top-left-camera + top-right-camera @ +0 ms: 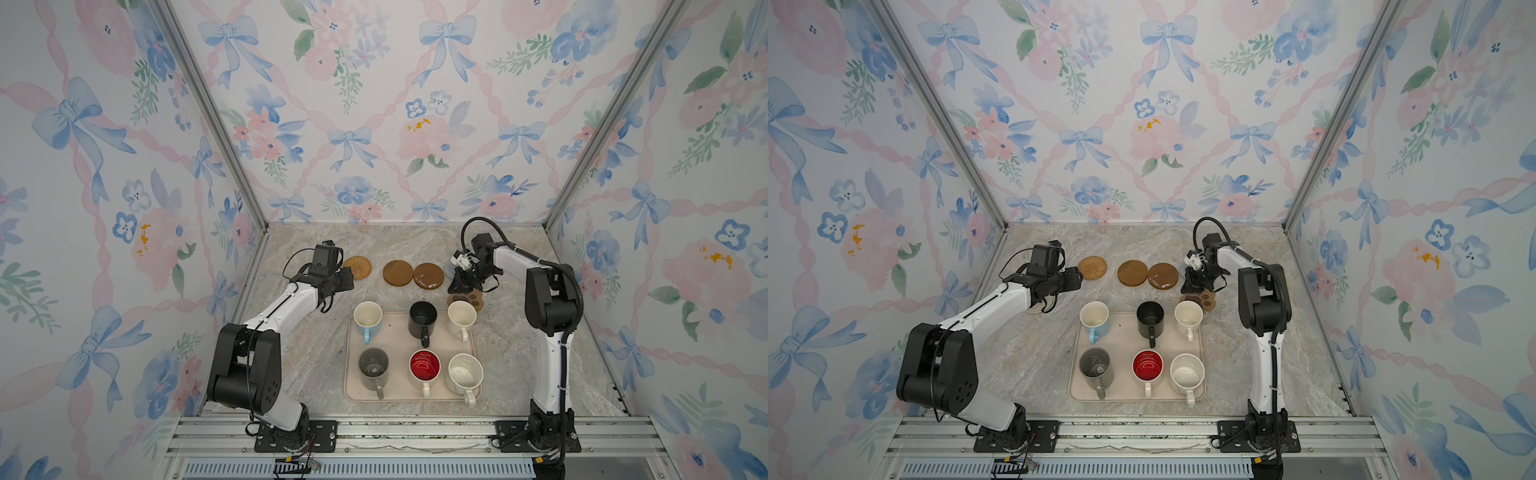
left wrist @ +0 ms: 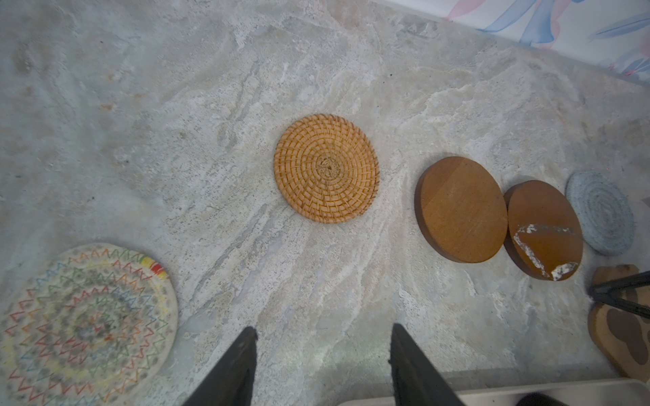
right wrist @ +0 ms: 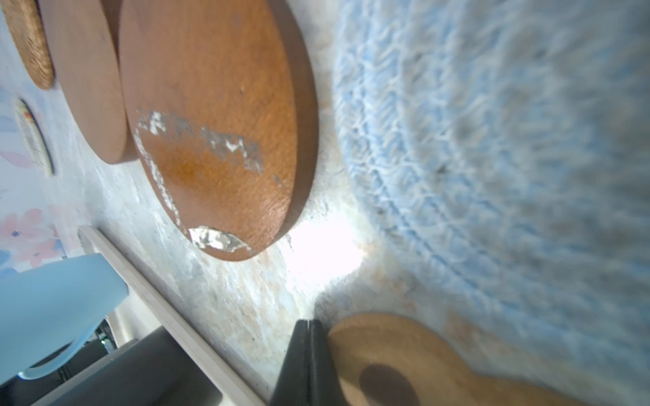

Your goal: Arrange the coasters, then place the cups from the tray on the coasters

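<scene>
Top views: the tray sits toward the tabletop's near edge with all six mugs on it, the black mug among them, so I judge the coasters are being sorted first. Toward the far edge a row runs: rattan coaster, plain brown disc, glossy disc. The paw coaster lies out of line, just beside the tray's far right corner.

Left wrist view: the left gripper hangs with jaws spread and empty over bare tabletop. The crochet coaster lies apart from the row, probably next to be lined up. The grey-blue coaster lies just beside the glossy disc.

Right wrist view: the right gripper has its jaws pressed together, pinching nothing, tip at the paw coaster's edge. That looks suited to nudging a flat mat.
</scene>
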{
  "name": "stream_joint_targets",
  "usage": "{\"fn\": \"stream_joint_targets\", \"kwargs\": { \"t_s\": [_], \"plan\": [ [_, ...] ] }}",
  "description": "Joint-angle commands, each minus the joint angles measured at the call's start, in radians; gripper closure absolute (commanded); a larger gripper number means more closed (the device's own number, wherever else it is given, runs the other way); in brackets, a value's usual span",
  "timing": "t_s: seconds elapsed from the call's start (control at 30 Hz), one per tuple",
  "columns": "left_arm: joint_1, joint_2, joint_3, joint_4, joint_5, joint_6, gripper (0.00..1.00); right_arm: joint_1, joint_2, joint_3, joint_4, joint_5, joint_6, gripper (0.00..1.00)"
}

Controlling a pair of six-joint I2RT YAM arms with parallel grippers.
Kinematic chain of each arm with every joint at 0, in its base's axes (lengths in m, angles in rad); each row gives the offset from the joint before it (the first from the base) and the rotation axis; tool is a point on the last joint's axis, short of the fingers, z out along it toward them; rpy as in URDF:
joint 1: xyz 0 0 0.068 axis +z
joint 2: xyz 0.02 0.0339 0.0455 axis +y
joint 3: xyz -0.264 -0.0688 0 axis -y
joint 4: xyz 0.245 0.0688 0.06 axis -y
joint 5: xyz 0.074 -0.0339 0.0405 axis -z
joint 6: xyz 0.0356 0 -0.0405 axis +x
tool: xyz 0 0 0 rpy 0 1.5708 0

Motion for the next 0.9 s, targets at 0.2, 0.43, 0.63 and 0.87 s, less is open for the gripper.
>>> {"fn": "stream_joint_targets", "kwargs": {
  "t_s": [0.2,0.43,0.63,0.87],
  "plan": [
    [-0.010,0.010,0.002,-0.017,0.008,-0.009,0.43,-0.045,-0.054,0.165,0.079,0.033,0.116,1.00],
    [-0.011,0.000,0.000,-0.018,-0.003,-0.014,0.43,-0.045,0.053,0.273,0.070,0.160,0.208,1.00],
    [-0.014,-0.005,0.000,-0.017,-0.006,-0.027,0.44,-0.047,0.089,0.254,0.139,0.204,0.275,1.00],
    [-0.018,-0.020,-0.013,-0.018,0.001,-0.040,0.44,-0.047,0.154,0.276,0.078,0.274,0.269,1.00]
  ]
}}
